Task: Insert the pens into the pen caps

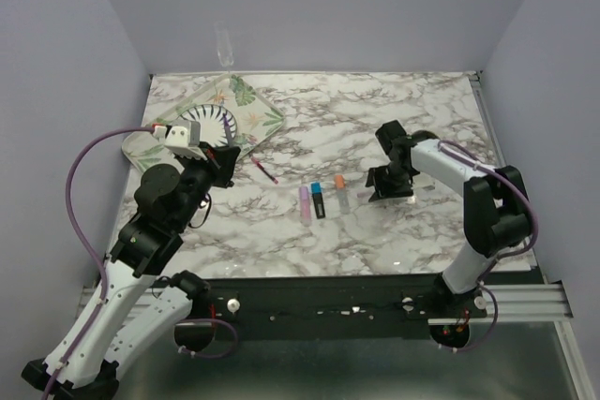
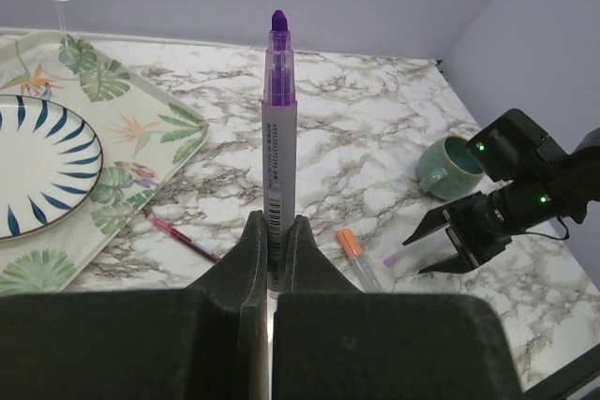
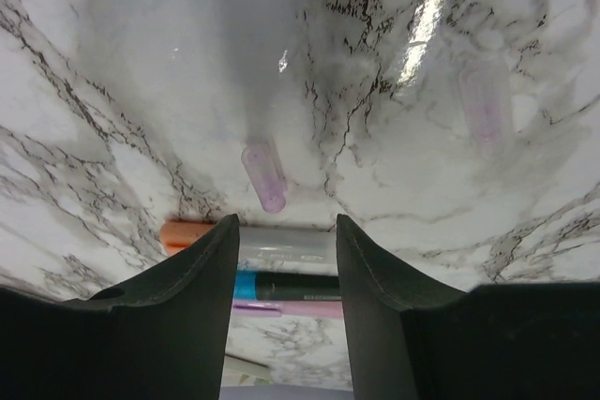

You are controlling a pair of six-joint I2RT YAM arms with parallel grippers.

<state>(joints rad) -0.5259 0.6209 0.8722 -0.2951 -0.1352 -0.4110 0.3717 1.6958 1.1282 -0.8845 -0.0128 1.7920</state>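
Purple pen (image 2: 278,128) clamped upright in left gripper (image 2: 274,231), fingers closed on lower barrel, tip up. Right gripper (image 3: 286,222) low over marble table (image 1: 375,110), jaws partly spread, holding nothing. Light purple cap (image 3: 264,175) lies flat just ahead of its finger gap, untouched. Grey orange-tipped marker (image 3: 281,248) and black blue-tipped marker (image 3: 281,285) lie crosswise beneath it.

A tray (image 1: 253,100) crowds the desk's (image 1: 375,105) far-left corner; markers (image 1: 319,200) line its middle, a mug (image 2: 448,164) farther right. Free passage runs along the near edge and far-right corner.
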